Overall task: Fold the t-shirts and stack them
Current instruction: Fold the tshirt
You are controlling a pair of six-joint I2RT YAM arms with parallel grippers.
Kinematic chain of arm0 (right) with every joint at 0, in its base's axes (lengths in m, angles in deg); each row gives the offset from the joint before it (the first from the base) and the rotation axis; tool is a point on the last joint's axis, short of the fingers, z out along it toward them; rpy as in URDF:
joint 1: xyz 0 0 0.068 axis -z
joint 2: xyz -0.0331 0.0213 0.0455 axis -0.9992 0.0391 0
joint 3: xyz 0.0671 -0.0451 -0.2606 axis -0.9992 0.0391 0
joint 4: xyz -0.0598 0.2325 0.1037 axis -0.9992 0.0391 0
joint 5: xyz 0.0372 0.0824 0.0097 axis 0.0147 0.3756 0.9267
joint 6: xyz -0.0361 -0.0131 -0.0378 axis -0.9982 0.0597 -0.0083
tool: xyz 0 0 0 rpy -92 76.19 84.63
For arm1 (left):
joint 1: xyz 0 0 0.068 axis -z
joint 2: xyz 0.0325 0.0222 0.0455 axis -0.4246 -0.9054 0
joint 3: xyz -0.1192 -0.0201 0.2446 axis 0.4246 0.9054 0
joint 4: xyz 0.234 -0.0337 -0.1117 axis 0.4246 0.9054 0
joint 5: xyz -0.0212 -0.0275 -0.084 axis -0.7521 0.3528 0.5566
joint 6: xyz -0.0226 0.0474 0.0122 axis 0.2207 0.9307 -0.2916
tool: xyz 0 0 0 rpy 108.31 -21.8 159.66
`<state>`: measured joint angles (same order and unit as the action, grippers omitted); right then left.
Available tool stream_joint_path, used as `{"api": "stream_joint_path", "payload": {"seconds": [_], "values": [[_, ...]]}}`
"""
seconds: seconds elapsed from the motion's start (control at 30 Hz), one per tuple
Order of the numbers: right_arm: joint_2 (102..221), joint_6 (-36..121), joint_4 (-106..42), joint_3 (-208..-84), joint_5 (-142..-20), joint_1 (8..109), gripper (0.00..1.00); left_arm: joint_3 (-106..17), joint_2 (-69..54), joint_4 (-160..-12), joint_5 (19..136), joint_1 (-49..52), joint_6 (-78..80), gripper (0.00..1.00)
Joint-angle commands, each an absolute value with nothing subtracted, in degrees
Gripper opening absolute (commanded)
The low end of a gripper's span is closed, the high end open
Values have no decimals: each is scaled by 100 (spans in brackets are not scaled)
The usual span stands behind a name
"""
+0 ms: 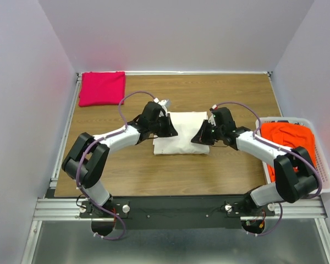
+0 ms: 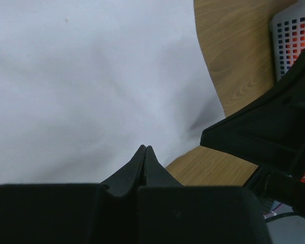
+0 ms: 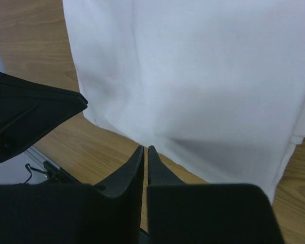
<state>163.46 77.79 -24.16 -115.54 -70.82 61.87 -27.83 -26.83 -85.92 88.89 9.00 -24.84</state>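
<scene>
Folded cream-white t-shirt (image 1: pixel 181 141) sits mid-frame with the left gripper (image 2: pixel 145 148) and right gripper (image 3: pixel 146 148) each pressed together close to each other above its middle, probably so it lifts evenly toward the magenta-pink t-shirt (image 1: pixel 102 88) upper left, though whether they've caught cloth isn't clear.

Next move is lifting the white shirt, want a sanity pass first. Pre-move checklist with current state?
1. Left claw shut: ok.
2. Right claw shut: ok, thin slit showing.
3. White t-shirt cloth actually pinched in either claw: cannot tell.
4. Claws at opposite side edges of the shirt: not ok, both are above its middle.
5. Pink t-shirt folded, at the far left corner: ok.
6. Orange t-shirt out of the basket: not ok, lies inside.
</scene>
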Motion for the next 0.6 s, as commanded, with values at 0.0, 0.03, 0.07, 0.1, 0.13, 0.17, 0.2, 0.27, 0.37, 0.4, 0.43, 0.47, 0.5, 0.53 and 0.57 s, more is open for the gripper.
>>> {"api": "stream_joint_path", "payload": {"seconds": [0.0, 0.03, 0.07, 0.1, 0.13, 0.17, 0.2, 0.27, 0.37, 0.4, 0.43, 0.47, 0.5, 0.53, 0.57], "values": [[16363, 7903, -2784, -11393, -6746, 6139, 12, -2702, -2773, -8895, 9282, 1099, -2567, 0], [16363, 7903, -2793, -11392, -6755, 6139, 12, -2701, -2774, -8913, 9283, 1126, -2576, 0], [16389, 7912, -2793, -11366, -6755, 6139, 12, -2684, -2861, -8930, 9318, 1161, -2576, 0], [16406, 7903, -2801, -11357, -6755, 6148, 12, -2684, -2905, -8939, 9327, 1196, -2576, 0], [16476, 7903, -2819, -11322, -6763, 6139, 12, -2666, -2993, -8983, 9335, 1249, -2576, 0], [16494, 7903, -2810, -11296, -6790, 6148, 12, -2640, -3046, -9009, 9327, 1275, -2593, 0], [16520, 7903, -2810, -11278, -6868, 6139, 12, -2622, -3081, -9062, 9344, 1284, -2611, 0], [16591, 7903, -2819, -11208, -6991, 6139, 12, -2596, -3186, -9097, 9310, 1337, -2602, 0], [16705, 7877, -2828, -11076, -7273, 6139, 12, -2578, -3389, -9097, 9230, 1381, -2541, 0], [16810, 7868, -2837, -11006, -7412, 6139, 11, -2552, -3450, -9089, 9195, 1390, -2532, 0], [16828, 7876, -2828, -10971, -7475, 6139, 11, -2526, -3564, -9080, 9125, 1390, -2523, 0], [16854, 7911, -2828, -10927, -7519, 6148, 11, -2473, -3608, -9089, 9098, 1398, -2523, 0], [16837, 7920, -2837, -10848, -7580, 6139, 11, -2447, -3670, -9080, 9046, 1399, -2523, 0], [16820, 7938, -2828, -10812, -7624, 6148, 11, -2412, -3679, -9089, 9019, 1407, -2523, 0], [16785, 7955, -2819, -10777, -7677, 6148, 11, -2342, -3679, -9089, 8976, 1407, -2532, 0]]}}
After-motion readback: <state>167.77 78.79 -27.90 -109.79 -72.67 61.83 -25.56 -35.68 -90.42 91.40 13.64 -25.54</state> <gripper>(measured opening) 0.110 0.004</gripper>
